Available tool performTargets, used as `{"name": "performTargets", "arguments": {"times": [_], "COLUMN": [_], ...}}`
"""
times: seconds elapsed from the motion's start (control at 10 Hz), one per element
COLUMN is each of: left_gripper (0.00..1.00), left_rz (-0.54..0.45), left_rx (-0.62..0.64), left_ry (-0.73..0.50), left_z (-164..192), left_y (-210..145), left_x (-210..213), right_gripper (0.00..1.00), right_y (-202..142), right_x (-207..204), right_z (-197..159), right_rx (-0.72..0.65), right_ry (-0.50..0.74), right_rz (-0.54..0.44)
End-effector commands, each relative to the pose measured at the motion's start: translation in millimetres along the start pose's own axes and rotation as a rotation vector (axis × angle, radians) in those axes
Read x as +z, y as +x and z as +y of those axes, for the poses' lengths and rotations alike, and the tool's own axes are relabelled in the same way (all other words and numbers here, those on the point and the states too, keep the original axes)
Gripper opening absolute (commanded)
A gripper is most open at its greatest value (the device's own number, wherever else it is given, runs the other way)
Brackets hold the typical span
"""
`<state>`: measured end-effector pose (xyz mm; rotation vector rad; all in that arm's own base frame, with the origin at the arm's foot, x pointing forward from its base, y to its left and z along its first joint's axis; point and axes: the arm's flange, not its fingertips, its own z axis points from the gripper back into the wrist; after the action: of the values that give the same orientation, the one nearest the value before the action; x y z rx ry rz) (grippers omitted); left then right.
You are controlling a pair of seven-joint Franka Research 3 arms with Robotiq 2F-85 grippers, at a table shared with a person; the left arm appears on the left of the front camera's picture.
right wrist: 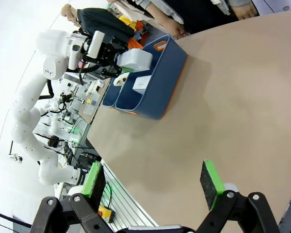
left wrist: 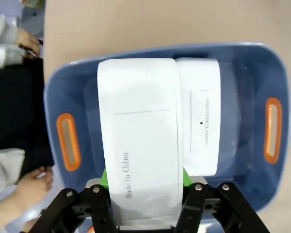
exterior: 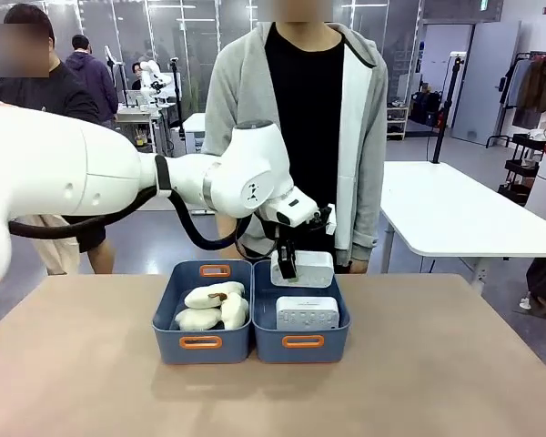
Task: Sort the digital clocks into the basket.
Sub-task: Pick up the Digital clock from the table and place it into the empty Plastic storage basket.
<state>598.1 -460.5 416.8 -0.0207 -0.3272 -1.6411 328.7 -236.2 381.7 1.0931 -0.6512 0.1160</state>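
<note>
My left gripper point(exterior: 289, 270) is shut on a white digital clock point(exterior: 307, 269) and holds it just above the far end of the right slate-blue basket point(exterior: 302, 348). In the left wrist view the held clock point(left wrist: 138, 145) fills the space between the green pads point(left wrist: 105, 177), over the basket point(left wrist: 242, 73). A second digital clock point(exterior: 308, 313) lies inside that basket, its snooze bar facing up, also visible as the other clock point(left wrist: 203, 116) beside the held one. My right gripper point(right wrist: 153, 182) hangs open over bare table, far from the basket point(right wrist: 155, 77).
The joined left tub point(exterior: 200, 346) holds cream-white plush toys point(exterior: 211, 307) with brown bits. A person in a grey hoodie point(exterior: 296, 118) stands at the table's far edge right behind the tubs, one hand point(left wrist: 31, 182) close to the basket's rim. A white table point(exterior: 464, 214) stands behind on the right.
</note>
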Motion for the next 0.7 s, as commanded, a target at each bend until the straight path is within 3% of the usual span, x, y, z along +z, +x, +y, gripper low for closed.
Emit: {"name": "performTargets", "arguments": {"times": [0.0, 0.4, 0.5, 0.6], "left_gripper": [0.52, 0.52, 0.63, 0.67], "left_rz": [0.017, -0.011, -0.009, -0.005], "left_rx": [0.062, 0.065, 0.063, 0.058], "left_ry": [-0.040, -0.090, -0.097, -0.096], "left_z": [12.2, 12.9, 12.0, 11.5], "left_y": [6.4, 3.7, 4.0, 4.1], "left_x": [-2.5, -10.8, -11.0, -10.4], "right_gripper": [1.00, 1.00, 1.00, 1.00], "right_y": [-0.2, -0.2, -0.2, -0.2], "right_x": [1.6, 1.6, 1.6, 1.6], "right_z": [3.5, 3.5, 3.5, 3.5], "right_rx": [-0.012, -0.012, -0.012, -0.012], "right_ry": [-0.010, -0.010, -0.010, -0.010], "right_rz": [0.013, 0.013, 0.013, 0.013]}}
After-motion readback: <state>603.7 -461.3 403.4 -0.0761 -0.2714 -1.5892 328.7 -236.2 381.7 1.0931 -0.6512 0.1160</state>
